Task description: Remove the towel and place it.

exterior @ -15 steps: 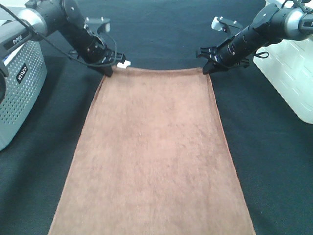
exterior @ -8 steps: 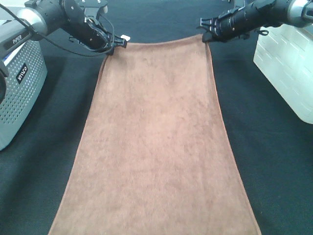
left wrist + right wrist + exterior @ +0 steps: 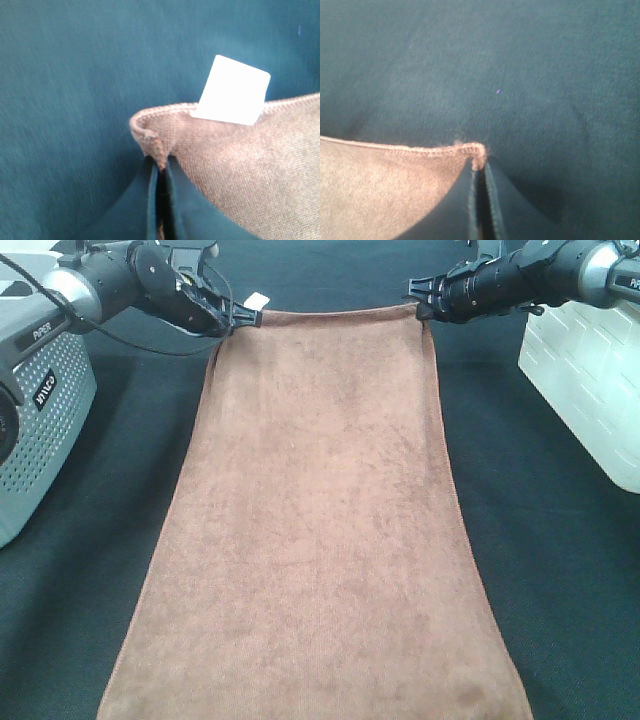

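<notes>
Spread over the whole work surface, a black table cloth (image 3: 560, 570), dark and matte. On it, running lengthwise down the middle from the far edge toward the near edge of the high view, the brown towel (image 3: 320, 530), mostly flat, widening toward the near side, with its far short edge raised a little at both corners. At far left, partly out of view, a grey perforated basket (image 3: 45, 430); at far right, a white plastic bin (image 3: 590, 370), both standing on the cloth well apart from the towel. Reaching in from the upper left, the left gripper (image 3: 240, 320), clenched on the towel's far left corner; in its wrist view, dark jaws pressed together with the hemmed corner (image 3: 150, 135) pinched and bunched between them. Reaching in from the upper right, the right gripper (image 3: 420, 308), likewise clamped on the far right corner, jaws closed tight around the hem (image 3: 476, 154) in its own wrist view. Smallest of all, a white tag (image 3: 231, 90) sticking out from the far hem just beside the left gripper's pinch, also visible as a pale fleck in the high view.
</notes>
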You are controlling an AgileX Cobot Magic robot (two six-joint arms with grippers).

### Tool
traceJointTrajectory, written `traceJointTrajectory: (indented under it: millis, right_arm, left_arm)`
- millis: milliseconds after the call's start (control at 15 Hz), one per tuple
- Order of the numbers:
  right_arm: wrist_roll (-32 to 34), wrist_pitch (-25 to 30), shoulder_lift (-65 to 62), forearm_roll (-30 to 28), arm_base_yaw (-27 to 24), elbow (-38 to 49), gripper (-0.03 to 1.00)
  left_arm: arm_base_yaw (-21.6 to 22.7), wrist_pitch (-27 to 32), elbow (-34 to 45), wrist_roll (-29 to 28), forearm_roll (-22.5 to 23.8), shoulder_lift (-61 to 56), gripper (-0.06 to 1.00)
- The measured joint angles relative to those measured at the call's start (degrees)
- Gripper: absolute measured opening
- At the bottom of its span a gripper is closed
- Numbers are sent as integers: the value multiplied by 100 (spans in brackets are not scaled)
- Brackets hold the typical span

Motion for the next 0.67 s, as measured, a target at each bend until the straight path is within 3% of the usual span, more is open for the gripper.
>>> traceJointTrajectory:
  millis: [667]
  right_arm:
    - [-201, -286, 613, 241, 0, -11, 0]
  left_arm:
    - [0, -418, 0, 6, -6, 521, 0]
